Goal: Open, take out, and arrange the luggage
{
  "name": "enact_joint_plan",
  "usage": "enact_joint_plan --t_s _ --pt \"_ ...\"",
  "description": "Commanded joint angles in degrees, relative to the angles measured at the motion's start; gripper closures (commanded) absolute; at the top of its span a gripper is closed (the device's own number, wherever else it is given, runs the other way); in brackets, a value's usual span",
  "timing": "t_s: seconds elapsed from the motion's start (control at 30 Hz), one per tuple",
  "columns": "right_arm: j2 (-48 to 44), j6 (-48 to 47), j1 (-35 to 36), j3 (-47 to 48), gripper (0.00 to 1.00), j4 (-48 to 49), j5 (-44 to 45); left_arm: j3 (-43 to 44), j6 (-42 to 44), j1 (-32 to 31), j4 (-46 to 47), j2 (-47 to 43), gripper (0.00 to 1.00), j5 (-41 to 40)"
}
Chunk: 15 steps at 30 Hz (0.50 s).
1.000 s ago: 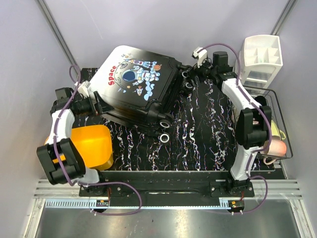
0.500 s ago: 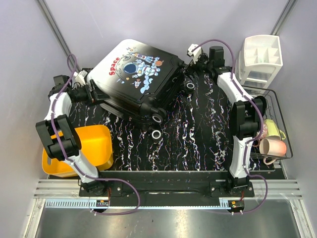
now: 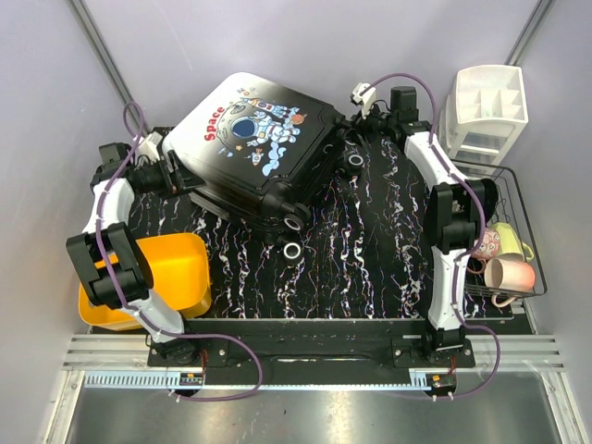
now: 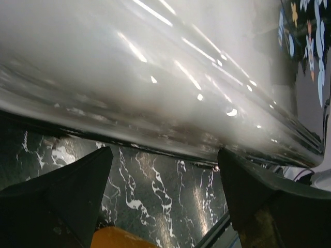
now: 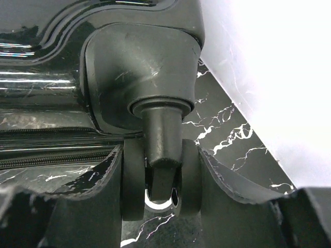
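The luggage (image 3: 259, 129), a black hard-shell suitcase with a white astronaut panel and red "Space", lies face up and skewed at the back of the black marbled mat (image 3: 370, 240). My left gripper (image 3: 178, 171) is at its left edge. In the left wrist view the gripper (image 4: 165, 155) is open, with the glossy shell (image 4: 155, 77) just above the fingers and nothing between them. My right gripper (image 3: 363, 128) is at the luggage's back right corner. In the right wrist view it (image 5: 159, 155) is shut on a caster wheel (image 5: 160, 181) of the luggage.
A yellow-orange bin (image 3: 162, 273) sits at the front left by the left arm. A white compartmented organizer (image 3: 486, 111) stands at the back right. A wire basket (image 3: 513, 185) with mugs (image 3: 509, 273) is on the right. Two luggage wheels (image 3: 291, 250) point toward the mat's middle.
Over the last second the luggage slid back and to the left and turned a little. Both arms stretched farther back with it. In the last half second my right gripper closed and little else moved.
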Motion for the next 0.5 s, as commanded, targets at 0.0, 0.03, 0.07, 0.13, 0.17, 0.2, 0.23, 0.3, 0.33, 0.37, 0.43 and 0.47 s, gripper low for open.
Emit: enact_joint_plan --t_s 0.0,0.03,0.07,0.13,0.17,0.2,0.23,0.3,0.33,0.37,0.43,0.47 --pt "-6.4 1.8 -0.7 -4.7 1.00 -6.6 -5.3 -5.4 -2.3 -1.9 9.3 -5.4 0.12 -2.2" --pt "-7.8 2.0 -0.6 -8.0 1.00 -6.6 -5.6 -6.3 -2.3 -1.9 9.4 -7.0 0.12 -2.0" --pt "-8.9 2.5 -0.6 -9.7 1.00 -6.6 -6.1 -7.1 -2.3 -1.9 9.3 -7.9 0.12 -1.7" --pt "-12.9 4.0 -0.6 -14.9 1.00 -6.9 -6.1 -9.4 -2.4 -1.9 9.3 -10.2 0.12 -1.4" --pt "-14.3 4.2 -0.7 -16.6 1.00 -7.3 -6.1 -10.1 -2.7 -1.9 9.3 -10.9 0.12 -1.0" --pt "-17.3 4.3 -0.6 -18.5 1.00 -7.5 -6.1 -11.4 -2.9 -1.9 9.4 -11.5 0.12 -0.7" --pt "-18.9 5.0 -0.6 -22.3 1.00 -7.6 -6.1 -11.8 -3.0 -1.9 9.8 -12.6 0.12 -0.7" --pt "-23.7 6.1 -0.6 -26.3 1.00 -8.0 -6.4 -12.9 -3.9 -1.9 10.7 -13.3 0.12 -0.3" --pt "-25.3 7.3 -0.7 -29.8 1.00 -8.7 -6.8 -13.2 -4.4 -1.9 12.3 -13.3 0.12 -0.4" --pt "-27.0 7.8 -0.5 -31.6 1.00 -9.1 -7.8 -13.1 -5.8 -1.9 13.4 -13.0 0.12 -0.3" --pt "-31.5 9.7 -0.2 -36.5 1.00 -10.2 -8.2 -12.0 -7.2 -2.6 15.9 -11.1 0.12 -0.3" --pt "-33.0 10.3 0.0 -37.9 1.00 -10.6 -8.8 -11.1 -8.1 -2.9 16.5 -10.1 0.12 -0.6"
